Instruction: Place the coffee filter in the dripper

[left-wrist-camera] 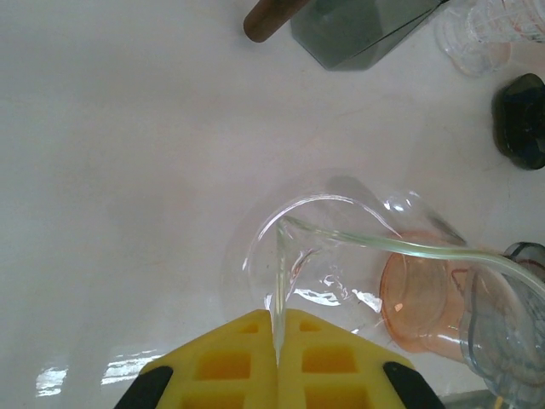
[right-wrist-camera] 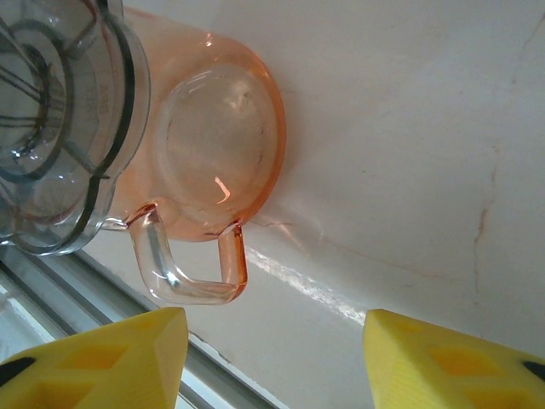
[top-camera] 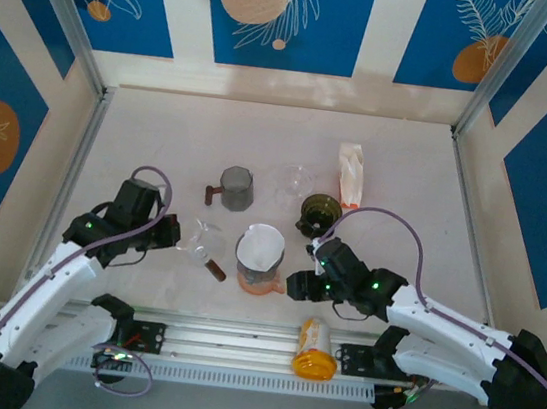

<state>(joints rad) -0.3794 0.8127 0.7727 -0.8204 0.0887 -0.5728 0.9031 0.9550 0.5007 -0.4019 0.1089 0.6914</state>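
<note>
**A:** Where is your filter?

**B:** The white filter (top-camera: 261, 247) sits inside the dripper (right-wrist-camera: 55, 128). The dripper stands on the pink jug (right-wrist-camera: 217, 145) in the middle of the bench (top-camera: 161, 139).

**A:** And your pincers?

**B:** Your left pincer (left-wrist-camera: 277, 339) is pinched tight on the rim of a clear glass cup (left-wrist-camera: 332, 256). Your right pincer (right-wrist-camera: 272, 328) gapes wide and holds nothing, just beside the jug's handle (right-wrist-camera: 183, 288).

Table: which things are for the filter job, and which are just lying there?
For the job: filter, dripper, pink jug under it.
Lying about: grey cup, green cup, packet, yellow bottle.
</note>
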